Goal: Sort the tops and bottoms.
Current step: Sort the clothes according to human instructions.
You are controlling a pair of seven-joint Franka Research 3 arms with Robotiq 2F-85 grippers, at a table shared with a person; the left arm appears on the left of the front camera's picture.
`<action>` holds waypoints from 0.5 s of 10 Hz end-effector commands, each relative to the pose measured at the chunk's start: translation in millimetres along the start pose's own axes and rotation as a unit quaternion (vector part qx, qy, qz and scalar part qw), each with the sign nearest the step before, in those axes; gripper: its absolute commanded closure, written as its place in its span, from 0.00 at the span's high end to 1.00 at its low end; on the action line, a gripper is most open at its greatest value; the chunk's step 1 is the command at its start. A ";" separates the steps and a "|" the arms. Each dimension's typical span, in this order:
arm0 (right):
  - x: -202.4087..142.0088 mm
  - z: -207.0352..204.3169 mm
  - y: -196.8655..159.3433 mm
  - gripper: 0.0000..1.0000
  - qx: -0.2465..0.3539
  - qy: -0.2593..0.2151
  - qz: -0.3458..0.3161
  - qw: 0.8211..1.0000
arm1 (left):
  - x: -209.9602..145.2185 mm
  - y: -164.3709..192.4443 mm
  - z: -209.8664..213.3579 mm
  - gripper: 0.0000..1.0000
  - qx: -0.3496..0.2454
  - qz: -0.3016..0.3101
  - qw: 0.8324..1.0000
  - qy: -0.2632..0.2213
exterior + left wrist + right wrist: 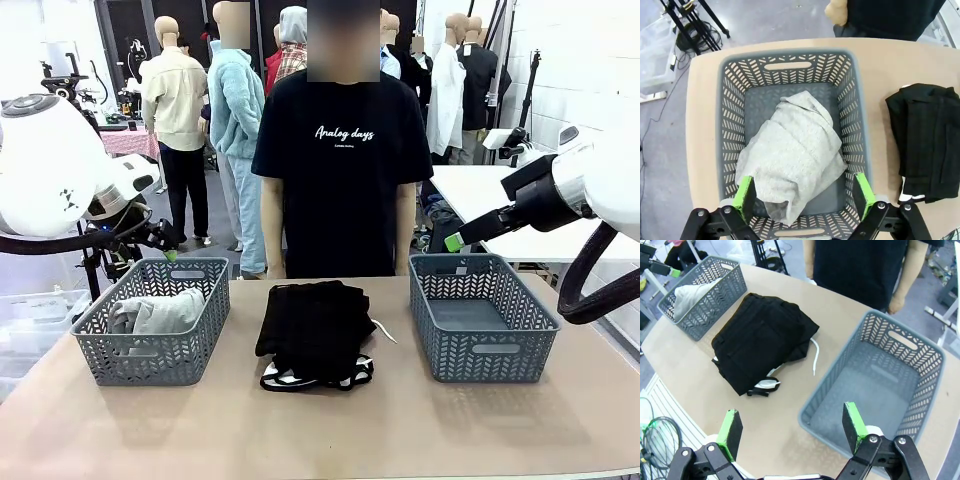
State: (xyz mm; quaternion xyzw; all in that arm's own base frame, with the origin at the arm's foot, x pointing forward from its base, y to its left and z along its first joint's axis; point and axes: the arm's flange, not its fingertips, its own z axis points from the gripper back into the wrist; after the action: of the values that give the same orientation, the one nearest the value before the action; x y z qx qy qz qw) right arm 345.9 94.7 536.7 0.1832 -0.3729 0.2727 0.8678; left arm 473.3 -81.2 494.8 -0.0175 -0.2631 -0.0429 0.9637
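Grey top (795, 150) in left basket (729, 125), black bottoms (315, 325) between the baskets

A pale tan counter (890, 65) lies under the left hand (804, 195), and past its rounded corner there is smooth grey floor (765, 20). On that floor, beyond the far side of the left hand, black tripod legs (687, 30) stand near a clear plastic storage bin (655, 45). Down to one side of the right hand (792, 429), coiled cables (655, 437) lie off the counter's edge. Well beyond the right hand, a white table (480, 195) stands before a white-painted brick wall (590, 60). Far beyond the left hand is a small table with a red checked cloth (128, 142). The light is bright and even, and the shadows are soft.
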 end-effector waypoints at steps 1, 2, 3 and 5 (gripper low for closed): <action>0.1 -2.3 -0.4 1.00 0.011 -0.004 -0.006 1.000 | 1.2 1.6 -0.4 1.00 0.002 -0.002 1.000 -0.001; 0.1 -2.3 -0.4 1.00 0.011 -0.004 -0.006 1.000 | 1.2 1.6 -0.4 1.00 0.002 -0.002 1.000 -0.001; 0.1 -2.3 -0.4 1.00 0.011 -0.004 -0.006 1.000 | 1.2 1.6 -0.4 1.00 0.002 -0.002 1.000 -0.001; 0.1 -2.3 -0.4 1.00 0.011 -0.004 -0.006 1.000 | 1.2 1.6 -0.4 1.00 0.002 -0.002 1.000 -0.001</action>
State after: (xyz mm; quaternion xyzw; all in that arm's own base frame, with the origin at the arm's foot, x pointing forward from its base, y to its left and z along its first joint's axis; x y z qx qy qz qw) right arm 345.9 94.7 536.7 0.1832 -0.3729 0.2727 0.8678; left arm 473.4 -81.2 494.8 -0.0175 -0.2631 -0.0429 0.9637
